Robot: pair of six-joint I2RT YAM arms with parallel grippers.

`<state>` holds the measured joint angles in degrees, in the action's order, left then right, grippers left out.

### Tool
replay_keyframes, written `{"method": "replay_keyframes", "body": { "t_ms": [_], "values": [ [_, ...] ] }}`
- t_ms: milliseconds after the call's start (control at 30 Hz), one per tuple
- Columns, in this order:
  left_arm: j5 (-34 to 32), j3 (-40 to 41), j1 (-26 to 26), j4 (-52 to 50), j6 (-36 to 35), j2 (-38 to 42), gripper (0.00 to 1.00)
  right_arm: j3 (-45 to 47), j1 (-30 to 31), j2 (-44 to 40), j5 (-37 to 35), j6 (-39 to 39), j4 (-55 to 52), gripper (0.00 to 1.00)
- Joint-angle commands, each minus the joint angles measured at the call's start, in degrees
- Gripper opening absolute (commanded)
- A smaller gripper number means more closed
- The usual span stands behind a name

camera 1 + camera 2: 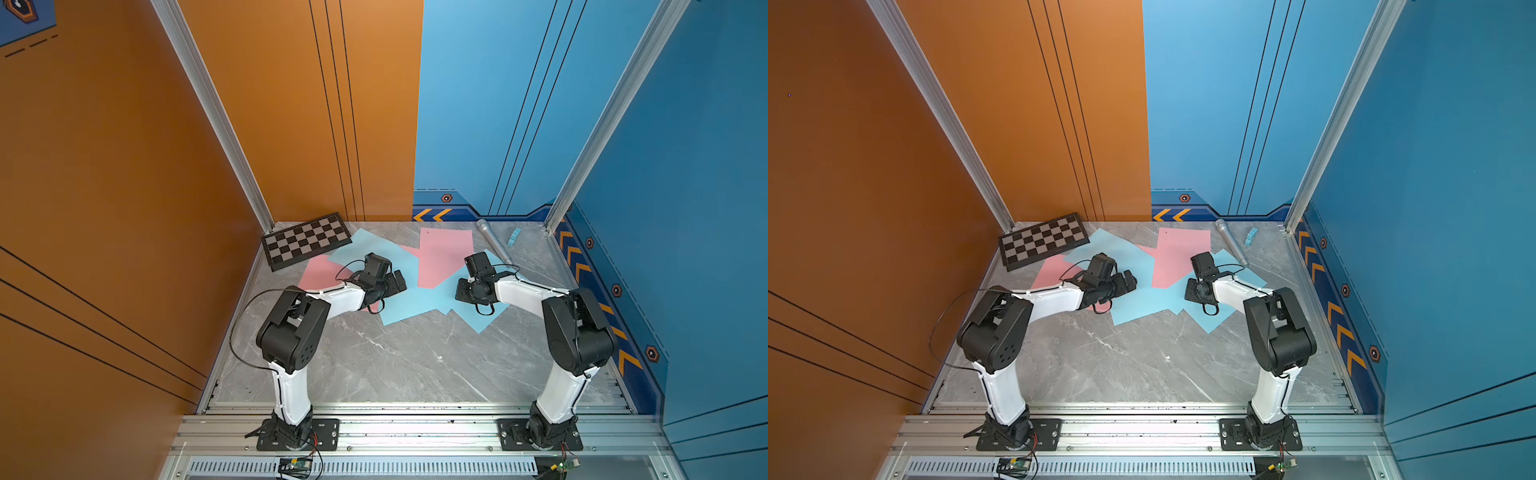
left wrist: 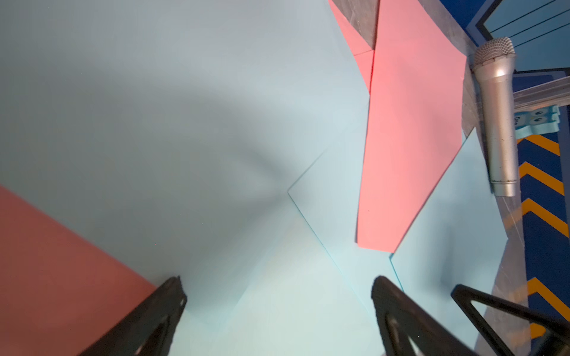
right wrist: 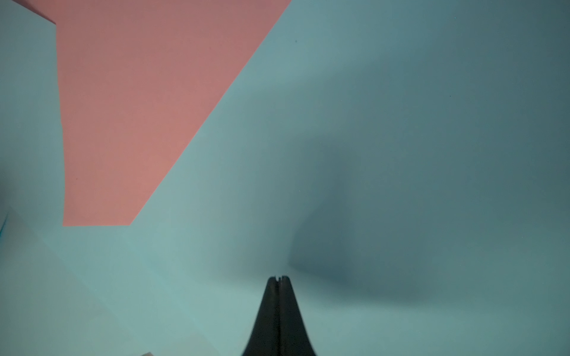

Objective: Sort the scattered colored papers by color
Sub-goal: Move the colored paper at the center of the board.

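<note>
Grey marble tabletop (image 1: 395, 365) lies bare nearest my arm bases. Beyond that, the colored papers (image 1: 1142, 299) lie unsorted, with pink and light blue overlapping in one spread across the middle of the table.

My left gripper (image 2: 277, 286) is spread wide with nothing between its fingers. It hangs over the central light blue sheet (image 1: 411, 305), and the left pink sheet (image 1: 320, 272) lies partly under my left forearm.

My right gripper (image 3: 279, 279) has its fingers pressed together on nothing, tips pointing at the right light blue sheet (image 1: 469, 318). Whether they touch it, I cannot tell.

Between the two grippers, the large pink sheet (image 1: 442, 257) rests on top of the central blue one and partly under the right one, near my right gripper but apart from it.

Farther back, the far light blue sheet (image 1: 361, 245) reaches the edge of the checkered board (image 1: 307, 241).

At the far right, a silver microphone (image 1: 494, 245) lies just beside the right light blue sheet. A small light-blue block (image 1: 514, 237) sits near the microphone, close to the back wall.
</note>
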<state>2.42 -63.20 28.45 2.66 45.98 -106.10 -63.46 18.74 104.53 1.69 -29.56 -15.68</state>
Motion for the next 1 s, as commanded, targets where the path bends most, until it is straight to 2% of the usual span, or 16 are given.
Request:
{"method": "replay_keyframes", "body": {
  "t_ms": [0, 233, 533, 733, 967],
  "values": [
    [-0.46, 0.12, 1.65, -2.50, -0.15, 6.34, 0.98, -1.57, -0.41, -0.42, -1.64, 1.69, -2.44, 0.00],
    [-4.67, 0.29, 0.71, -9.19, -3.45, 14.71, 0.98, -3.48, -2.40, 3.75, -2.51, 2.05, -2.84, 0.00],
    [-8.18, 13.59, -4.43, -7.67, -4.93, 25.32, 0.98, -8.75, -4.10, 8.70, -1.42, 1.63, -3.12, 0.00],
    [-5.92, 19.30, -8.66, -4.96, -2.63, 26.96, 0.98, -11.86, -5.09, 13.18, -2.03, 0.89, -3.99, 0.00],
    [-1.14, 21.77, -13.70, -0.94, 1.38, 24.86, 0.98, -15.09, -6.58, 11.98, -1.22, -0.06, -4.97, 0.00]
  ]
}}
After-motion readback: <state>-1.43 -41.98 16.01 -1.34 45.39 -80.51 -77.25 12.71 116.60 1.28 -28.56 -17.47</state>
